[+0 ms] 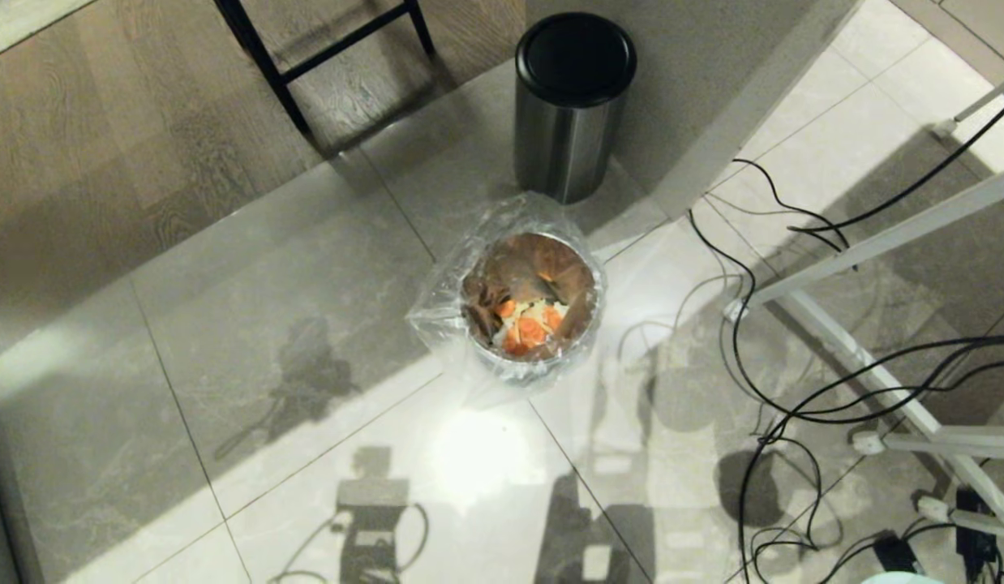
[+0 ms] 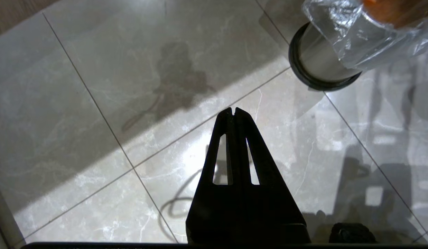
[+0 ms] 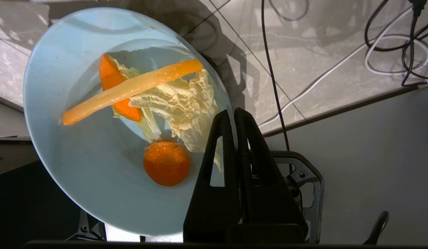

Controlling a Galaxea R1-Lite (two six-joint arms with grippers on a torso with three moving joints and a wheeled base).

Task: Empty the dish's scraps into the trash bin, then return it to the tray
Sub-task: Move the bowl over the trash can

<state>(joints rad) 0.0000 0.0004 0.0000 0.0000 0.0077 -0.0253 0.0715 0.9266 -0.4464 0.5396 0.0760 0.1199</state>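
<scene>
The dish (image 3: 79, 166), a pale-blue bowl, is sitting in my right end effector (image 3: 233, 112), whose two black fingers are pinching its rim, one inside the wall and one outside. I am gripping by the rim, I judge, because it leaves the bowl's mouth free for tipping. The scraps (image 3: 145, 103) are lying inside the dish: a long orange strip, carrot slices and a crinkled pale-yellow leaf, so the emptying is not yet done with this load.

Reading from left to right in the head view: tiled floor (image 1: 251, 349) is occupying the left; the trash bin (image 1: 583, 345), steel and lined with a clear crinkled bag, is standing at centre with orange and pale pieces already lying at its bottom. Its bag is folded out over the rim, presumably to keep the steel clean. Just behind it is standing a second steel bin with black lid (image 1: 573, 105), closed and not the target. Black cables (image 1: 761, 405) and a white frame (image 1: 891, 243) are filling the right.

My left end effector (image 2: 233, 110) is hanging with fingers pressed together and holding nothing, above bare floor near the trash bin's black base ring (image 2: 304, 74); it seems parked.

The tray is appearing in no view. No brand, label or writing is readable on either bin or on the dish.
</scene>
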